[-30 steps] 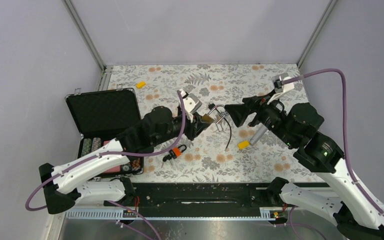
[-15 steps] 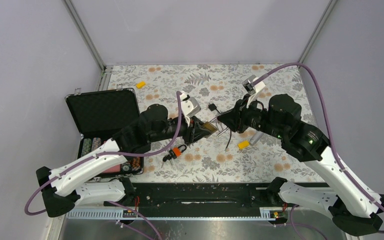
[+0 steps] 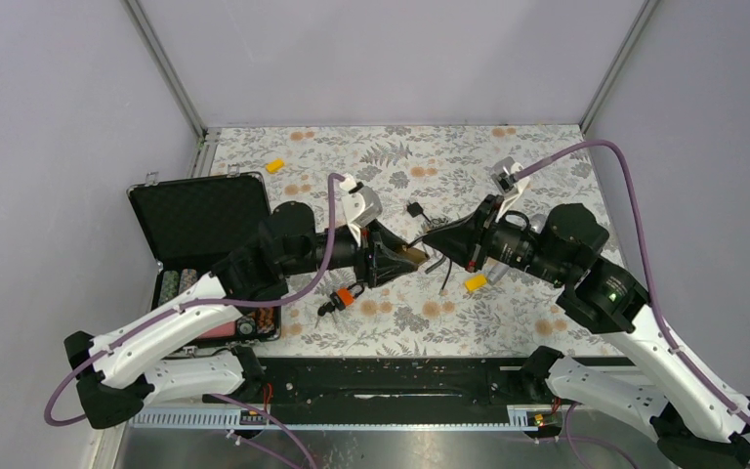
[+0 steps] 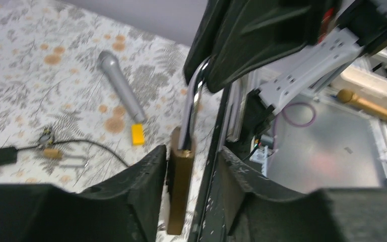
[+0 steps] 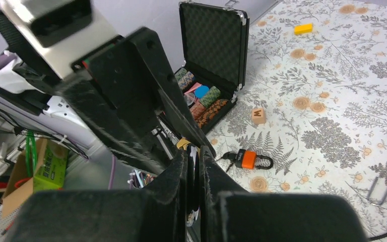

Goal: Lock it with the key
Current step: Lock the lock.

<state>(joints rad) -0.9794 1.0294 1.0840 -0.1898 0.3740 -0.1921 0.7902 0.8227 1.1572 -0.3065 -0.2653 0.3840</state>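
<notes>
The lock (image 4: pixel 180 191) sat edge-on between the left gripper's (image 4: pixel 191 166) fingers, its brass body loose as they opened. Its silver shackle (image 4: pixel 192 106) rose beyond into the right gripper (image 5: pixel 194 161), pinched narrow on it above the desk (image 4: pixel 40 85).

This looks like a robot test lab, with plain grey walls (image 3: pixel 391 59), metal frame bars (image 3: pixel 164 68), purple cables (image 3: pixel 596 144) and two robot arms (image 3: pixel 166 327) bolted beside a flowery table (image 3: pixel 400 332).
</notes>
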